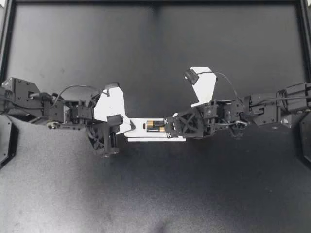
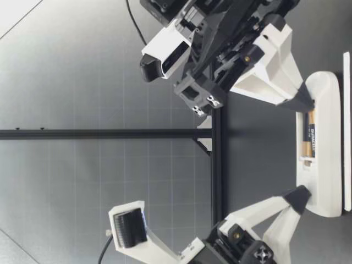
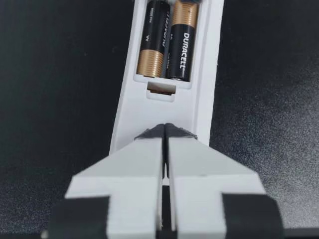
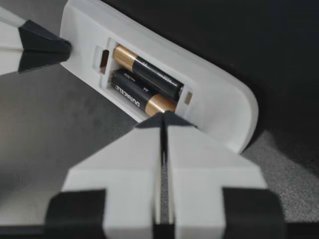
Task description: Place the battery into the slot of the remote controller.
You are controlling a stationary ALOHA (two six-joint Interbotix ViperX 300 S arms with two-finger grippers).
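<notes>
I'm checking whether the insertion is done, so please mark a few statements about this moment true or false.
1. Two batteries lie side by side in the remote controller. True.
2. The left gripper is wide open. False: its fingers are closed together, with the tips on the end of the remote controller.
3. A cover hides the batteries. False: they lie uncovered, in plain view.
4. The right gripper has its fingers closed together, with the tips at one battery's end. True.
</notes>
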